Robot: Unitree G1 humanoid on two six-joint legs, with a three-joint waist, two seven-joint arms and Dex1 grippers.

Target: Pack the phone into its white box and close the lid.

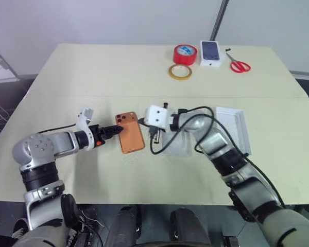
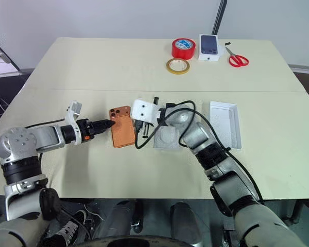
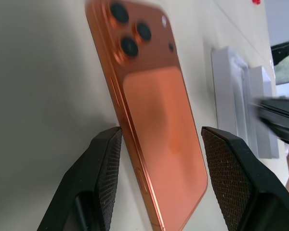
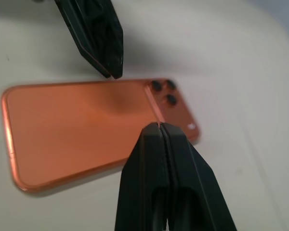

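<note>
Orange phone [image 1: 131, 132] back-up, cameras far | left tool [image 1: 118, 130] apart, perhaps touching | right tool [image 1: 144, 122] closed, empty

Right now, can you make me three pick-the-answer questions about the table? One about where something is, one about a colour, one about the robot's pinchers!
1. Where does the phone lie?
A. inside the white box
B. on the table between the two grippers
C. on the red tape roll

2. What colour are the scissors' handles?
A. red
B. blue
C. green

3. How are the right gripper's fingers?
A. wide open
B. shut on the phone
C. pressed shut together, holding nothing

Answers: 1 B, it lies flat on the table with the left gripper on one side and the right gripper on the other; 2 A, both loops are red; 3 C, the fingers meet with no gap.
</note>
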